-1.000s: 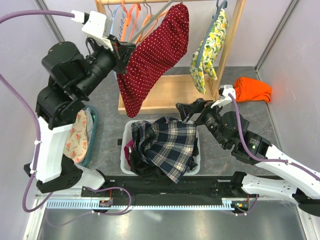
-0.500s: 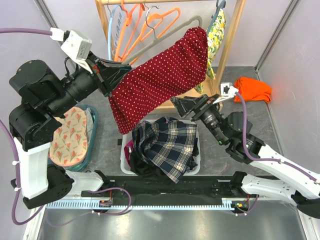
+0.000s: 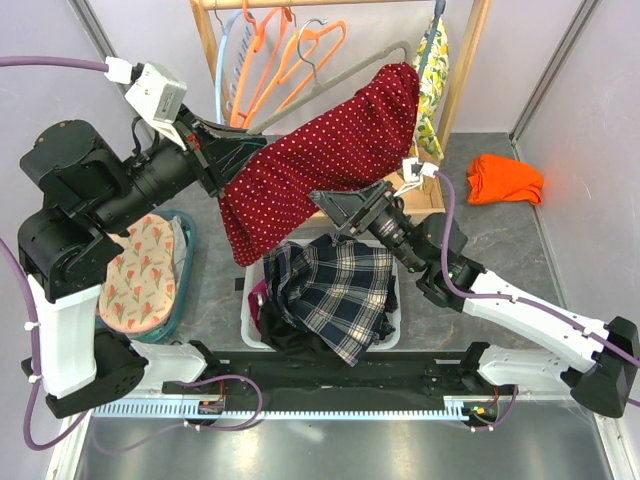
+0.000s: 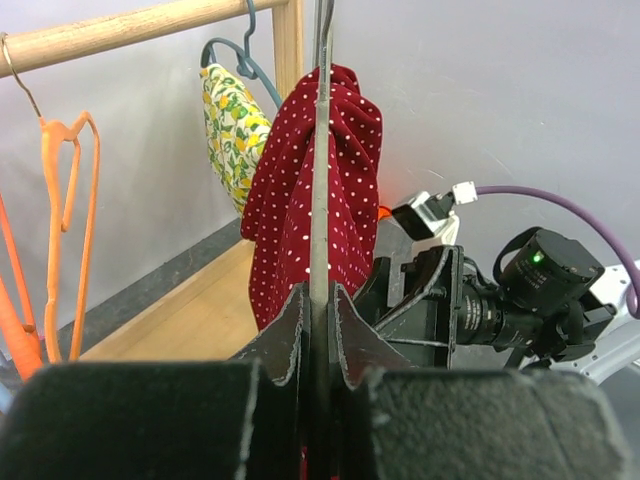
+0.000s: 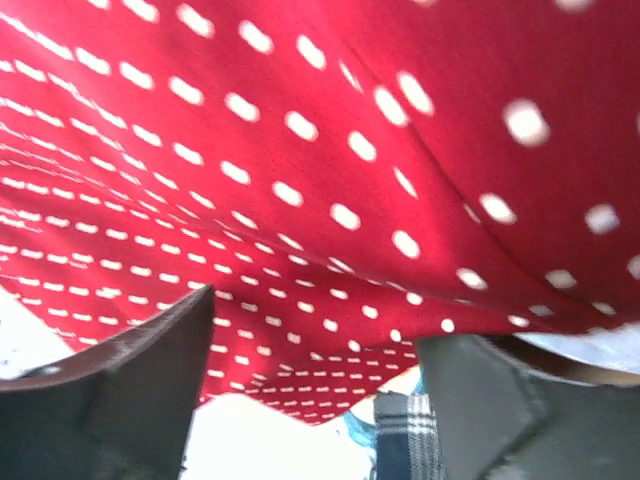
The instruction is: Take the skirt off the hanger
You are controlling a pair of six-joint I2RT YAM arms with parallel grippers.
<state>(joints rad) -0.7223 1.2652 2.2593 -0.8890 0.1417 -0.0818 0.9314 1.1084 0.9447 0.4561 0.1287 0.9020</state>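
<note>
**Top view.** The left gripper (image 3: 215,150) is clamped on the near end of the grey hanger (image 3: 340,76), which it holds on a slant. The red white-dotted skirt (image 3: 320,160) is draped along the hanger, running away from those jaws to the far shoulder, with its hem sagging below. The right gripper (image 3: 328,203) sits under that hem with its jaws apart and nothing in them. Beneath it a plaid garment (image 3: 335,285) lies loose in the basket (image 3: 246,300), on no hanger, so the dotted skirt is the one being worked.

**Left wrist.** The jaws are shut tight on the hanger (image 4: 321,200) wire, which runs straight ahead from them. The skirt (image 4: 290,210) is bunched toward the wire's far end. The right gripper (image 4: 415,300) is low, ahead and to the right.

**Right wrist.** The fingers (image 5: 130,390) are spread wide. Dotted cloth (image 5: 300,150) fills the view beyond the tips, and the hem edge crosses the gap between them. I cannot tell whether the cloth touches the pads.

**Judgement.**
- Push in until a full fold sits deep between the pads, then close.
- Draw the skirt off over the far shoulder, away from the left jaws.
- Hold the left grip steady throughout.
- Cloth may snag at the shoulder bend.
</note>
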